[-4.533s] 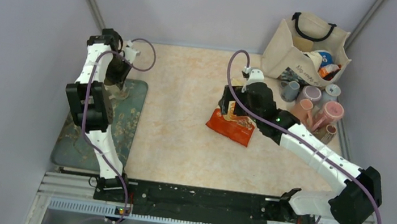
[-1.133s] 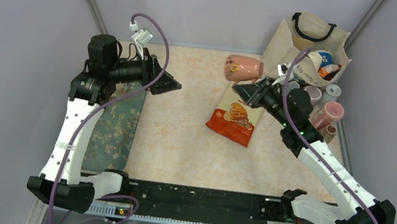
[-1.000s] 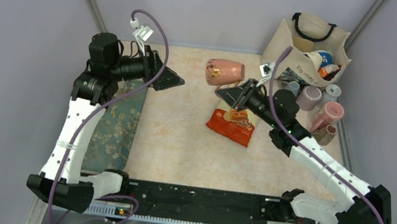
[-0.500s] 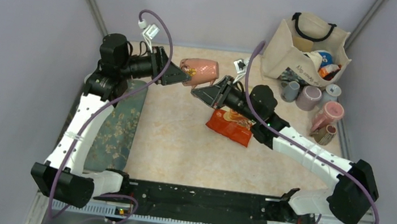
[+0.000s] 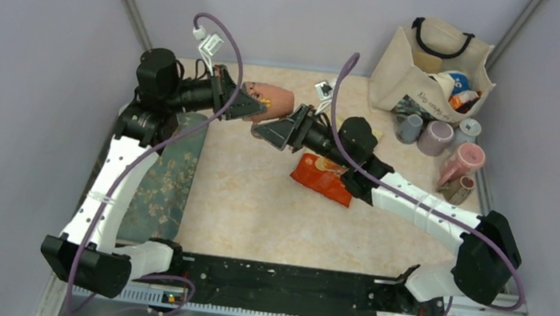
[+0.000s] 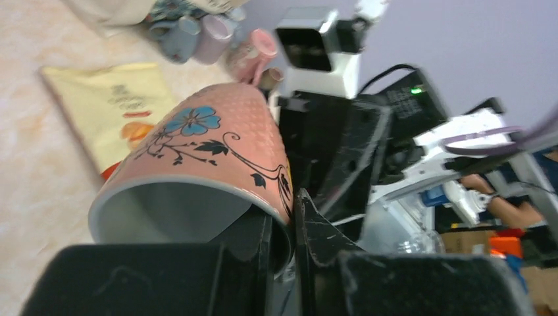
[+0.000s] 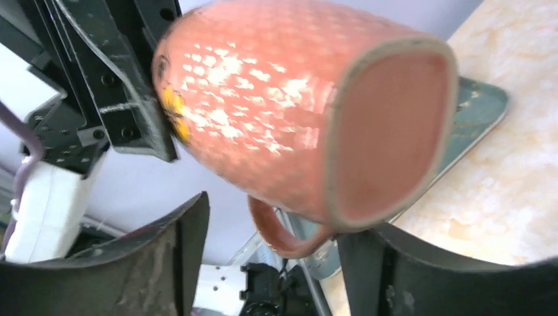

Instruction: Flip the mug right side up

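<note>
A pink mug (image 5: 271,102) with a dark floral print hangs in the air on its side, above the far middle of the table. My left gripper (image 5: 254,110) is shut on its rim, one finger inside and one outside, as the left wrist view shows (image 6: 283,227); the mug (image 6: 197,148) opens toward that camera. My right gripper (image 5: 270,131) is open just under and right of the mug. In the right wrist view the mug's base (image 7: 388,131) faces the camera, and the handle (image 7: 283,234) hangs between the spread jaws of the right gripper (image 7: 276,263).
An orange snack bag (image 5: 327,178) lies under the right arm. A green patterned mat (image 5: 169,181) lies at the left. A canvas tote (image 5: 432,64) and several mugs (image 5: 442,138) stand at the back right.
The right arm carried the mug leftward from near the tote to the left gripper. The left gripper came in and closed on the rim. The right jaws now stand open.
</note>
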`<state>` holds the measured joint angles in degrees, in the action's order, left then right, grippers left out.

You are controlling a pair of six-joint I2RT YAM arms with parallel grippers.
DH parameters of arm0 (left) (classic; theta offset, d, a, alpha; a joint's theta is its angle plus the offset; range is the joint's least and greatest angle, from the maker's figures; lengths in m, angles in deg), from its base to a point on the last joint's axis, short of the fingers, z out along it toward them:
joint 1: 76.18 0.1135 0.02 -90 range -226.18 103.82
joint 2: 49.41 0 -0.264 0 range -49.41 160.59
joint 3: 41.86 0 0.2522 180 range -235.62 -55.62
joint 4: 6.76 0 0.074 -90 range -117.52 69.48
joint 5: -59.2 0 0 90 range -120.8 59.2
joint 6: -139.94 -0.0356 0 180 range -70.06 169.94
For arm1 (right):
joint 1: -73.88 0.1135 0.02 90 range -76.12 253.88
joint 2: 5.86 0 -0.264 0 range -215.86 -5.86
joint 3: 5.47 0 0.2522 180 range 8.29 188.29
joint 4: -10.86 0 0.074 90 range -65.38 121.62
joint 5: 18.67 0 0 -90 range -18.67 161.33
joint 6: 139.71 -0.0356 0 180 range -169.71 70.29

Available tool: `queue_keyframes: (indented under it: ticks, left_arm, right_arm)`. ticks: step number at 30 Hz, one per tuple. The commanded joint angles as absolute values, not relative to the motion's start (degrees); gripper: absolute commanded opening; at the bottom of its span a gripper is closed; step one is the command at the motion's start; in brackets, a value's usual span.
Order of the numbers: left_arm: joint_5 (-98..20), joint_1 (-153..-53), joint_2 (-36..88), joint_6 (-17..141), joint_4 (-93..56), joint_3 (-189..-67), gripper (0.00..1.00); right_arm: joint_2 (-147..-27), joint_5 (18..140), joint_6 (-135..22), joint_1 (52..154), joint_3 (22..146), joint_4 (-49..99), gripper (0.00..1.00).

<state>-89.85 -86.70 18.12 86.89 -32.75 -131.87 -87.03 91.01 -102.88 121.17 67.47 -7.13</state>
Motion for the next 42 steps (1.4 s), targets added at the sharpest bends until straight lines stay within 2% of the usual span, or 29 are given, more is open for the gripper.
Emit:
queue_keyframes:
  ticks: [1, 5, 9, 11, 17, 24, 34, 39, 40, 42]
  left_arm:
    - [-71.8, -87.58, 18.49, 66.51, -52.38, -139.01, 0.0]
    - [-52.23, -87.15, 20.28, 47.81, -65.99, -144.2, 0.0]
    - [-35.93, -85.31, 19.06, 32.07, -68.65, -137.7, 0.0]
    - [-31.88, -83.07, 19.79, 25.4, -71.77, -134.49, 0.0]
    - [-31.49, -68.09, 26.07, 16.64, -73.6, -128.19, 0.0]
    - [-29.57, -56.51, 37.78, 12.89, -75.26, -131.89, 0.0]
    - [-32.98, -48.63, 45.4, 9.15, -72.52, -133.47, 0.0]
    - [-38.57, -45.64, 50.0, 8.46, -73.35, -137.21, 0.0]
    - [-38.75, -45.48, 50.86, 8.43, -73.23, -137.7, 0.01]
    - [-38.9, -45.37, 52.61, 8.32, -73.96, -138.93, 0.11]
  right_arm:
    - [-85.22, 81.9, -92.8, 122.97, 71.41, 1.46, 0.97]
    - [-81.83, 75.05, -86.16, 122.97, 69.5, 11.11, 0.99]
    - [-77.38, 69.13, -78.57, 122.92, 68.99, 20.16, 0.99]
    - [-75.74, 65.72, -75.2, 122.9, 69.52, 24.09, 0.99]
    - [-72.83, 58.41, -69.97, 122.73, 69.6, 29.99, 0.99]
    - [-72.37, 56.82, -67.35, 122.31, 71.13, 33.68, 0.99]
    - [-70.77, 54.79, -65.14, 121.96, 71.37, 35.33, 0.99]
    - [-69.39, 52.78, -63.95, 121.13, 70.51, 35.89, 0.99]
    - [-69.36, 52.13, -63.62, 120.64, 70.13, 36.18, 0.99]
    - [-69.6, 51.35, -63.47, 118.63, 69.76, 37.71, 0.99]
